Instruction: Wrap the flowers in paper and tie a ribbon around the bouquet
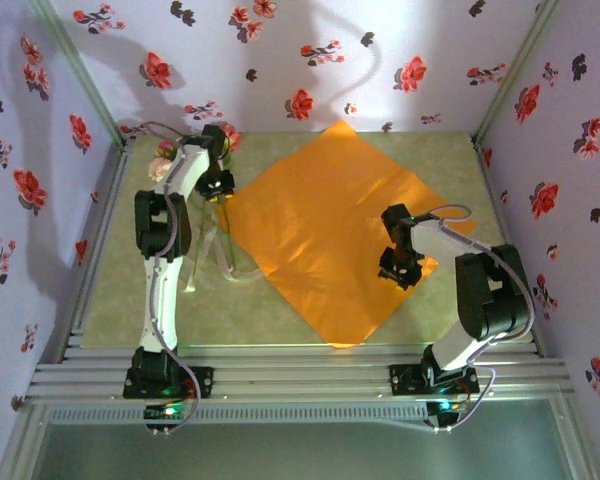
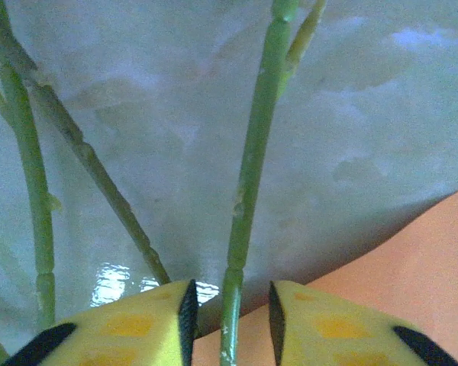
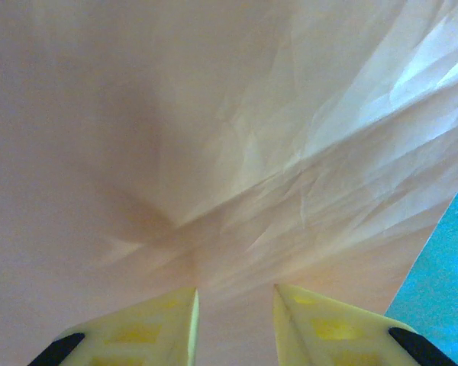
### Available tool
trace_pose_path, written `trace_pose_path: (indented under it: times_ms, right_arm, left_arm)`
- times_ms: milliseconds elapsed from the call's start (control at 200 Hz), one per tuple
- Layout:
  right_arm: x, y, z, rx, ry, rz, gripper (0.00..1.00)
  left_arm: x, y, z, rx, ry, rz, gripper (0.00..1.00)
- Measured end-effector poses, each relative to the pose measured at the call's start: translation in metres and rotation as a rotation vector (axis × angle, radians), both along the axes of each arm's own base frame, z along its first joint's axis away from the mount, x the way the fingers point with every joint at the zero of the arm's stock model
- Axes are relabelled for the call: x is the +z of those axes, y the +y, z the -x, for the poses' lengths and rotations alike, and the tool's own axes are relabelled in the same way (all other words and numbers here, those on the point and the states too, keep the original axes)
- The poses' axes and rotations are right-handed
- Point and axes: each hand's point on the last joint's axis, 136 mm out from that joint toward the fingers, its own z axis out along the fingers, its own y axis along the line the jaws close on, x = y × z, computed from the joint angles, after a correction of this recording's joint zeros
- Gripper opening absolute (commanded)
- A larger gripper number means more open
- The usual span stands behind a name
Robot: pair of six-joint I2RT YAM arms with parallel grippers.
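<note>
Left end effector (image 2: pixel 233 293): released, its fingers parted on either side of one green stem (image 2: pixel 248 175) with a gap on each side.
Flowers (image 1: pixel 165 160): blooms lie beyond the left end effector, and more stems lie beside it on the counter (image 2: pixel 351 114).
Paper (image 1: pixel 320 230): flat on the counter; one edge lies just under the left end effector, and the sheet spreads beneath the right one.
Right end effector (image 3: pixel 235 293): released, fingers apart and low over creased paper near the sheet's right edge. Contact with the paper cannot be told.
</note>
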Motion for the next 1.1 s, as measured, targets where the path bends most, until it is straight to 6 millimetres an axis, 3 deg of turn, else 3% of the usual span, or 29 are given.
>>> trace_pose_path:
  times_ms: [270, 520, 595, 770, 935, 1045, 1100]
  right_arm:
    - [0.0, 0.0, 0.0, 0.0, 0.002, 0.001, 0.33]
    - [0.0, -0.002, 0.0, 0.008, -0.001, 0.009, 0.33]
    - [0.0, -0.002, 0.0, 0.013, -0.001, 0.012, 0.33]
    - [-0.003, -0.004, 0.0, 0.017, 0.007, 0.018, 0.32]
    - [-0.003, -0.005, 0.0, 0.019, 0.006, 0.021, 0.33]
    - [-0.002, -0.005, 0.0, 0.025, 0.003, 0.02, 0.35]
    - [0.0, -0.005, -0.001, 0.027, -0.004, 0.018, 0.35]
  left_arm:
    - [0.0, 0.005, 0.002, -0.029, 0.005, -0.039, 0.0]
    - [0.01, 0.005, 0.005, -0.095, -0.008, -0.122, 0.0]
    - [0.025, 0.002, 0.007, -0.116, -0.03, -0.159, 0.0]
    - [0.089, -0.008, 0.019, -0.136, -0.13, -0.208, 0.0]
    - [0.145, -0.015, 0.037, -0.106, -0.223, -0.149, 0.0]
    - [0.172, -0.033, 0.045, -0.109, -0.283, -0.038, 0.0]
    - [0.183, -0.056, 0.049, -0.138, -0.317, 0.049, 0.0]
